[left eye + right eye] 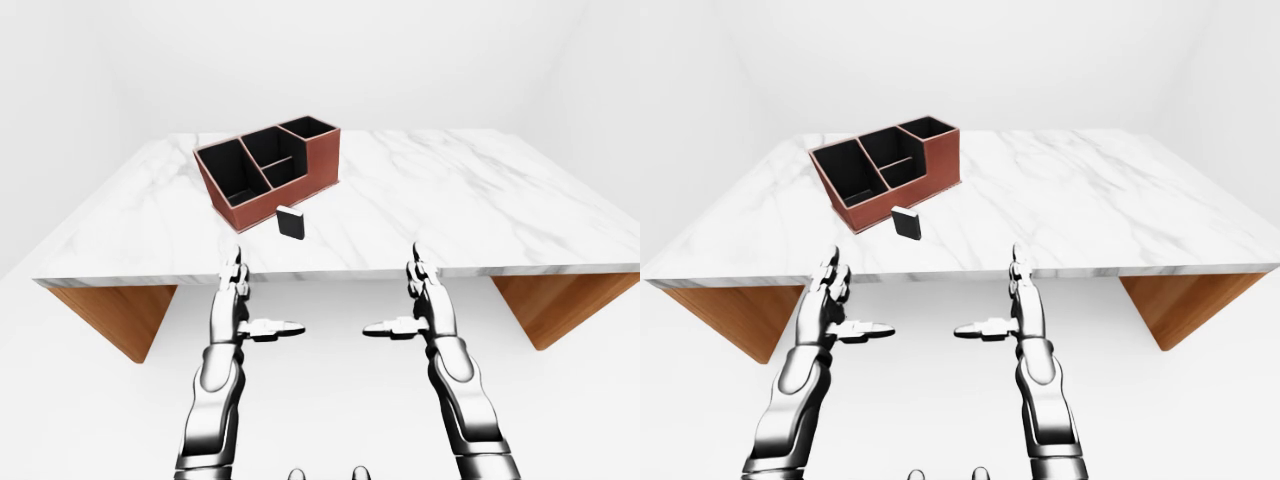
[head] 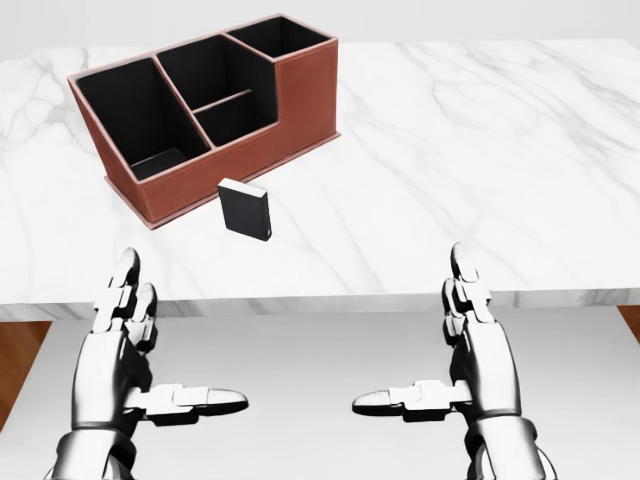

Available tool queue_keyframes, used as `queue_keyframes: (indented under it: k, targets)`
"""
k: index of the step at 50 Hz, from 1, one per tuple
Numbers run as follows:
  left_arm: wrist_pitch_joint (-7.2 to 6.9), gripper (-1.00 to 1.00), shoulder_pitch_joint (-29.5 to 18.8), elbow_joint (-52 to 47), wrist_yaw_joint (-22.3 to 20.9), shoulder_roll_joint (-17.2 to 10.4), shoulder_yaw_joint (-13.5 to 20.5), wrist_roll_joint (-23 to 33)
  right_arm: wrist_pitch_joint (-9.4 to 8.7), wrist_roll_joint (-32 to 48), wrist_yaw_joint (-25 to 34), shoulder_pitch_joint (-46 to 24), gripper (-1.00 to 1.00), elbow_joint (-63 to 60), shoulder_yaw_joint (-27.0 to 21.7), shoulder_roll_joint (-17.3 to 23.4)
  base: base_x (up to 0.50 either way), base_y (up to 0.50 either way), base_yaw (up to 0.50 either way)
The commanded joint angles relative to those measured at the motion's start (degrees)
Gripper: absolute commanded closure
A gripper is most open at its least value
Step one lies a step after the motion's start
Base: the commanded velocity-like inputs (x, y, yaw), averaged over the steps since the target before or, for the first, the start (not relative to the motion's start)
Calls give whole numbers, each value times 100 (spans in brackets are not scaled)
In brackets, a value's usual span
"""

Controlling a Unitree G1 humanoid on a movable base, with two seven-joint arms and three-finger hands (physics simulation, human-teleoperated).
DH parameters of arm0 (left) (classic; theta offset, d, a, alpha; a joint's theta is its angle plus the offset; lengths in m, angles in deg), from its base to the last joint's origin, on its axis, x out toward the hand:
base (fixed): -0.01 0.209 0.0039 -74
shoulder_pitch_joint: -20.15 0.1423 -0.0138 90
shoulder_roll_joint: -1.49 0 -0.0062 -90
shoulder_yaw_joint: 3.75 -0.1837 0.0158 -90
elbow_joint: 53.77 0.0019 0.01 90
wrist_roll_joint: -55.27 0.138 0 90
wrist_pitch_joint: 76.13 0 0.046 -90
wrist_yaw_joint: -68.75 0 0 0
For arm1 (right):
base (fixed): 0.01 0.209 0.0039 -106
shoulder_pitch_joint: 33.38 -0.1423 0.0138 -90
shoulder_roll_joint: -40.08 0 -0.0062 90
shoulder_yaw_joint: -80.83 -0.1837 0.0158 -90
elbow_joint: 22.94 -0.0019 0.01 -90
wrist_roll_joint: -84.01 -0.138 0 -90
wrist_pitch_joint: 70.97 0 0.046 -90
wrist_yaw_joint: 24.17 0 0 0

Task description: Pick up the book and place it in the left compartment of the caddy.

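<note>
- In the head view I see a white marble table (image 2: pixel 480 150) across the upper half of the frame, with both of my robot hands held low, below its near edge.
- The left hand (image 2: pixel 125 345) sits at lower left and the right hand (image 2: pixel 475 350) at lower right; both are spread open, fingers pointing up the frame and thumbs turned inward, holding nothing.
- The book (image 2: pixel 245 209), small and dark, stands upright on the table just left of centre, just beside the caddy's near wall (I cannot tell whether the two touch).
- The caddy (image 2: pixel 300 95) is a reddish-brown box at upper left, set at an angle, with black compartments that look empty.
- Its left compartment (image 2: pixel 130 110) is the large one nearest the frame's left edge.
- Risks as I judge them: the book stands on a narrow edge, so a clumsy first contact could tip it flat or shove it against the caddy.
- Both hands are well apart from the book, so I must reach over the table edge; coming in too low could strike that edge.
- The caddy's tilt could have me drop the book into a middle compartment.
</note>
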Motion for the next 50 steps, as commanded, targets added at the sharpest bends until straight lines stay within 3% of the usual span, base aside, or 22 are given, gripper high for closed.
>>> queue_keyframes:
  k: [1,14,29,44,50]
  targets:
    - [-257,-100,42,-884,-45,-116,381,-448,-277,318,87,-12,-100,-675,-118,106,0,0,0]
    - [-257,-100,256,-1462,-103,-105,402,-448,-277,549,226,35,-100,-1325,6,62,0,0,0]
    - [-257,-100,269,-2247,-135,-172,801,-773,-277,744,398,171,-100,-3031,-115,62,0,0,0]
    - [-257,-100,246,-2244,-144,-178,837,-783,-277,613,295,168,-100,-3069,-201,79,0,0,0]
    - [-257,-100,167,-2274,-124,-218,945,-866,-277,630,294,154,-100,-2966,-211,64,0,47,0]
